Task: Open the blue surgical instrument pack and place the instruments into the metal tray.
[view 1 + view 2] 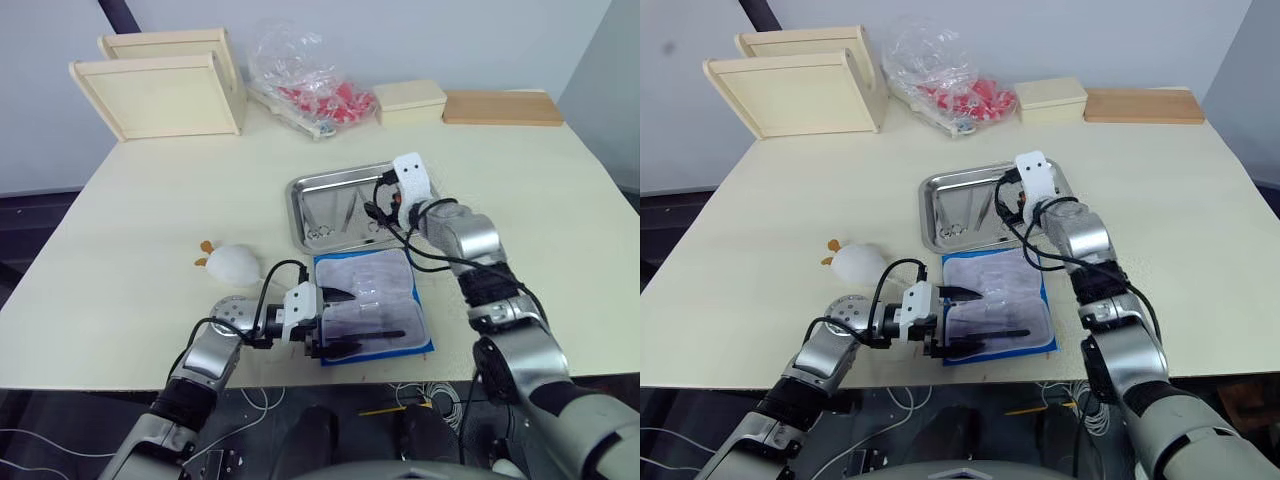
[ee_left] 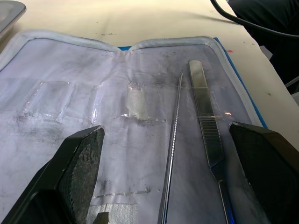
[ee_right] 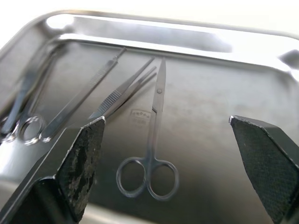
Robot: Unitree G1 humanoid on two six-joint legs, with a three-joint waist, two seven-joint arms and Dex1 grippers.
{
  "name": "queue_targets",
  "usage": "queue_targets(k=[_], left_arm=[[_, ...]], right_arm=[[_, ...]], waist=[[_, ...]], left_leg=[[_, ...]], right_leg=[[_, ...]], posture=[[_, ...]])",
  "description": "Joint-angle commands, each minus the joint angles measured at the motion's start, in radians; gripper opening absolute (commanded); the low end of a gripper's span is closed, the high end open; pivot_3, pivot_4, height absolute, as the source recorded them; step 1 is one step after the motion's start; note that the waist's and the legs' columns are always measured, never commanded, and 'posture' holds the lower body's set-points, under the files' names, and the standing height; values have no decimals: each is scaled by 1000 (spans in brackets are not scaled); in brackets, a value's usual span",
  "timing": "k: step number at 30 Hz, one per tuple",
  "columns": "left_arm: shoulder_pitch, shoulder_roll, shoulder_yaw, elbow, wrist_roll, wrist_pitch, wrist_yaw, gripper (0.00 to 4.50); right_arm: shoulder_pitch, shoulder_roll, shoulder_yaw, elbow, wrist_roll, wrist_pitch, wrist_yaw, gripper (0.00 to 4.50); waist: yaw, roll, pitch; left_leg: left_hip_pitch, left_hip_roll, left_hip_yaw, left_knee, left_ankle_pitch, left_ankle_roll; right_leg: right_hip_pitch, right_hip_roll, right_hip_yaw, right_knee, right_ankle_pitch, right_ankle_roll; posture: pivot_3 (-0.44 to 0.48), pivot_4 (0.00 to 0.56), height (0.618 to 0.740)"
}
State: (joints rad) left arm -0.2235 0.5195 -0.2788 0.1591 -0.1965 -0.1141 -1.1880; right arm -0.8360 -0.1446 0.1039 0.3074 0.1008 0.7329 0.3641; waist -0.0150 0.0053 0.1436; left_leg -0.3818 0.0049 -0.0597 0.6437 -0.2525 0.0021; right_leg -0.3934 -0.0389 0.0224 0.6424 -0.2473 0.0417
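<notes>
I stand at a pale wooden surface (image 1: pixel 130 220) against a grey-white wall (image 1: pixel 420 30), dark floor (image 1: pixel 30 215) below.

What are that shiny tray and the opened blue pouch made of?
The metal tray looks like polished stainless steel: it mirrors the scissors lying in it. The blue surgical instrument pack seems fabric outside, with a pale cloth-like lining and clear plastic pockets that glint.

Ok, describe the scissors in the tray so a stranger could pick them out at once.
Start at the metal tray in the middle of the table, just beyond the opened blue surgical instrument pack. Several slim instruments lie in it; the scissors lie between the right gripper's open fingers. Unlike the straight tweezers beside them, they end in two ring handles, set side by side.
</notes>
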Motion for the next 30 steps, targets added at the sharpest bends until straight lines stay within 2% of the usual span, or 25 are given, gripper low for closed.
queue_targets(k=[1,10,13,18,26,30], left_arm=[[36,11,-50,62,84,35,26,4500],[32,20,-53,69,81,31,14,4500],[28,23,-54,76,81,28,10,4500],[27,21,-56,76,83,27,9,4500],[26,25,-57,86,85,20,1,4500],[24,28,-56,94,85,15,-4,4500]], right_arm=[[65,-67,40,-209,40,-39,136,4453],[272,-279,16,-507,169,-37,380,4453],[352,-384,-8,-579,217,-65,486,4453],[478,-506,-114,-679,350,-146,651,4453],[623,-676,-245,-689,424,-328,886,4453],[651,-730,-300,-669,487,-353,967,4453]], waist=[[1,0,0],[2,-1,1],[3,-2,1],[2,-4,3],[5,-8,6],[4,-9,6]], left_leg=[[0,0,0,0,0,0],[0,1,0,-1,0,0],[0,1,0,-1,0,0],[0,1,1,-2,0,0],[0,2,1,-2,0,0],[0,2,1,-2,0,0]], right_leg=[[0,0,0,0,0,0],[0,0,-1,-2,-1,0],[0,0,0,-2,-1,0],[0,0,0,-2,-1,1],[0,0,-1,-3,-1,1],[0,0,-1,-3,-1,1]], posture=[[0,150,740],[0,150,740],[0,150,740],[0,150,740],[0,150,740],[0,150,740]])
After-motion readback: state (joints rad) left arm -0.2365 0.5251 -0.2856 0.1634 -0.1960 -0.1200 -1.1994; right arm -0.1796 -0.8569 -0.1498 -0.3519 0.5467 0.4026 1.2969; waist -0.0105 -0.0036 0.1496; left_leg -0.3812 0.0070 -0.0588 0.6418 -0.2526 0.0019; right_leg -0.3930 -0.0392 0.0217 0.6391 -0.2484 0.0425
